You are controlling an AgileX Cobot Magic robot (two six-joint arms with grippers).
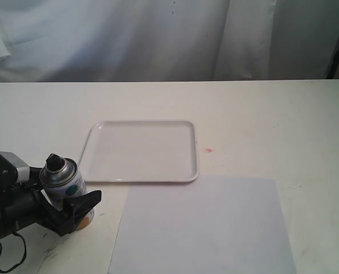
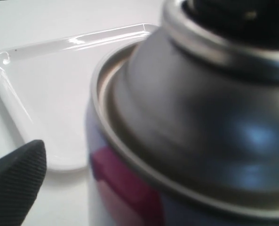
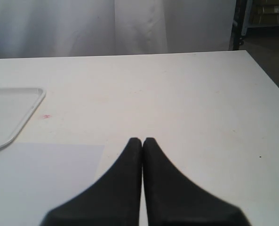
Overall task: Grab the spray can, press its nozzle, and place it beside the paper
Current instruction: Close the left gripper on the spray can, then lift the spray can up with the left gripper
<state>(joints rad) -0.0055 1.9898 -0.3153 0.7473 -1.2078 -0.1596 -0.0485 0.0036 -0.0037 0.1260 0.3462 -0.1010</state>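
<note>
Spray can (image 1: 63, 185) sits between left gripper (image 1: 65, 201) jaws; clamp unconfirmable. Best: squeeze body low, nozzle (image 1: 55, 162) exposed. Right gripper (image 3: 142, 141) closed, empty, suits pressing.

The counter (image 1: 272, 114) was a plain white surface that ran back to a pale curtain. A glossy white tray (image 1: 195, 154) with a raised rim and rounded corners lay flat near its middle. The paper (image 1: 203, 228), a pale bluish-white sheet, lay flat nearer the camera. Its far edge met the tray's near right corner, though contact could not be judged. A small pink mark (image 1: 209, 150) sat on the bare counter just right of the tray. The spray can (image 1: 63, 180) was upright at the near left, and whether its base rested on the counter was unclear.
</note>
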